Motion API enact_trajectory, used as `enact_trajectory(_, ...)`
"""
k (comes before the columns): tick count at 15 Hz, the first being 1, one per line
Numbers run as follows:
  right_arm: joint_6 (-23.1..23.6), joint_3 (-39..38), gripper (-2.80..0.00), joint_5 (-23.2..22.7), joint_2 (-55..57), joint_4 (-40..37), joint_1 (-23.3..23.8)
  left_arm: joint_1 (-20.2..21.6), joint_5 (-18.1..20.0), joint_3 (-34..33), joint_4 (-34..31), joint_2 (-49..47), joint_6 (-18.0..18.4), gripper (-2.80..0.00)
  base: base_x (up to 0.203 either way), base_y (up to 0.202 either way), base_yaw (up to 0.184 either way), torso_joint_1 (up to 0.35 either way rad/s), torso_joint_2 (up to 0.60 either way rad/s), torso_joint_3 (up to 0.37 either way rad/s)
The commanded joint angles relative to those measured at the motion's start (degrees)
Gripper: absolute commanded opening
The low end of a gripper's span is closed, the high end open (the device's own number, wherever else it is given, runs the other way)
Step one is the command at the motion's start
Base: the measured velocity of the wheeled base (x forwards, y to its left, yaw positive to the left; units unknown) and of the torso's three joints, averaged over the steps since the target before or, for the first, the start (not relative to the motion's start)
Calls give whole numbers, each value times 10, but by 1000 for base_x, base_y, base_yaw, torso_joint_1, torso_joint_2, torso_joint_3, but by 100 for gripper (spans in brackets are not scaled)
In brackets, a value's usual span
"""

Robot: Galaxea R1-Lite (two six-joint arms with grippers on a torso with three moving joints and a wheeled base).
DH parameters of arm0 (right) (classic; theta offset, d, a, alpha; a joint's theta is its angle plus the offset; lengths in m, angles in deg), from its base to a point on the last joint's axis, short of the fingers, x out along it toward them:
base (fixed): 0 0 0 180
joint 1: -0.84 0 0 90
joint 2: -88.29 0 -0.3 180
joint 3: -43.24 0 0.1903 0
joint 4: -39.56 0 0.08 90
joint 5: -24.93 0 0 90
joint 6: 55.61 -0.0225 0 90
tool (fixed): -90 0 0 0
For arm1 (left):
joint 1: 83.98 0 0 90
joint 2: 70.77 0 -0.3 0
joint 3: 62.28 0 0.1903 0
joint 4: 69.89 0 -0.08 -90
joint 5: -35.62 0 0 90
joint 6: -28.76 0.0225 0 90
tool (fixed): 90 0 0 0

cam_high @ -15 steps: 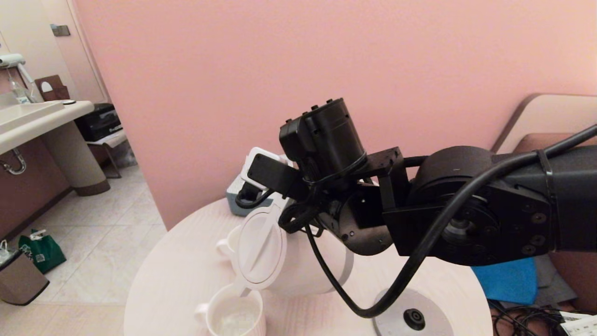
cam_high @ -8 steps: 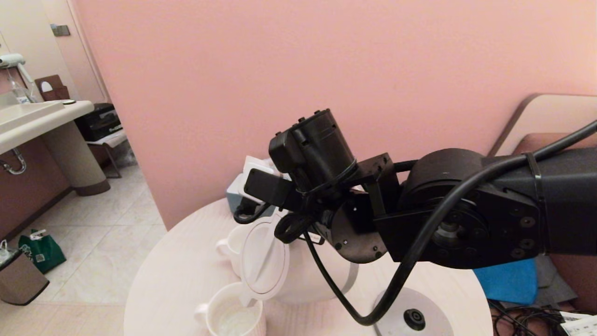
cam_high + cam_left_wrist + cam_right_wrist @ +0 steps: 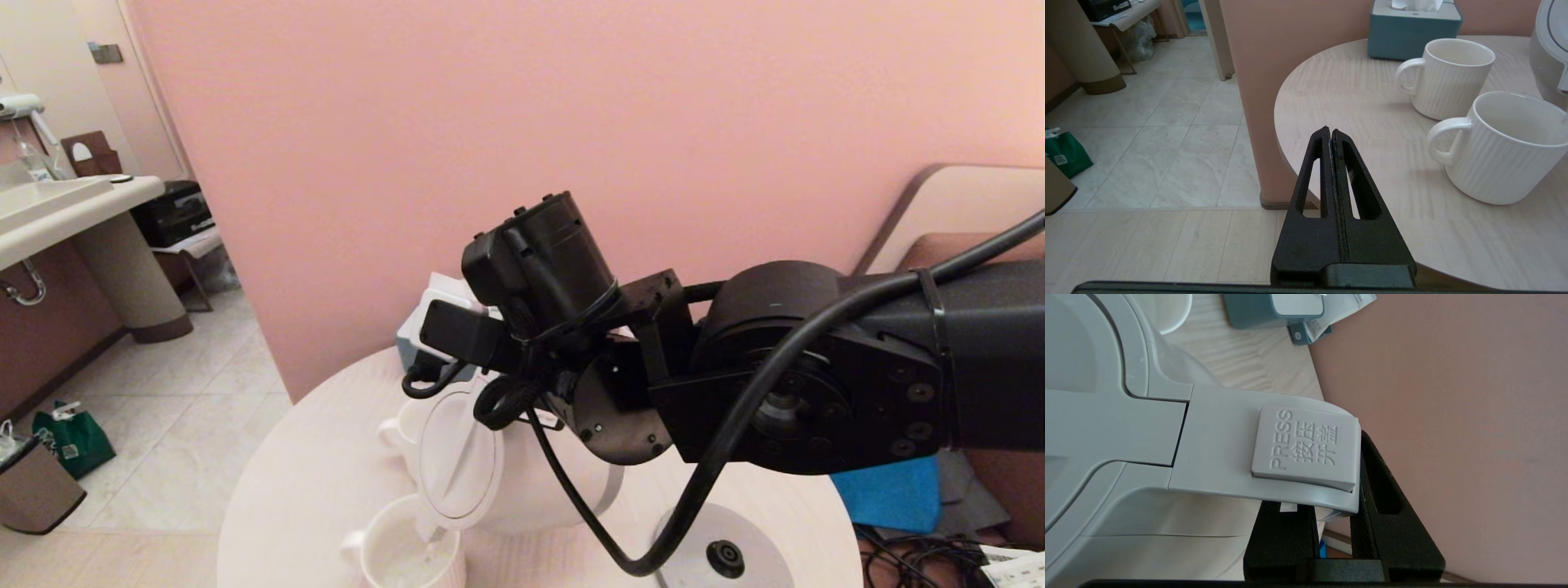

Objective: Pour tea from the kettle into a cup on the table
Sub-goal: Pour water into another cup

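Observation:
The white kettle [image 3: 457,453] hangs tipped over the round table [image 3: 310,474], lid toward the head camera and spout down over the near ribbed white cup [image 3: 408,555]. A thin stream of tea [image 3: 431,539] runs into that cup, which holds pale liquid. My right gripper [image 3: 1331,504] is shut on the kettle's loop handle [image 3: 1229,445], just under its PRESS button. In the head view the right wrist [image 3: 539,269] hides those fingers. My left gripper [image 3: 1329,130] is shut and empty, well above table height by the table's edge, left of the near cup [image 3: 1506,151].
A second white cup [image 3: 1449,77] stands behind the first. A teal tissue box [image 3: 1412,28] sits at the table's far edge by the pink wall. The grey kettle base [image 3: 722,555] lies at the right front, under the arm's black cable.
My right arm has shifted a little left and down, and the kettle has tipped further toward the near cup. The left gripper has not visibly moved.

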Motion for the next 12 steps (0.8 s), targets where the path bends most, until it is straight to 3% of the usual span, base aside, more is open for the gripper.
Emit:
enact_trajectory(1,3,3,-280,3,4,-1,0,0,0,0,0,0,0,-280,0,0,0,0,0,0)
enact_trajectory(12,14,50,-280,17,23,-47,1,0,0,0,0,0,0,-280,0,0,0,0,0,0)
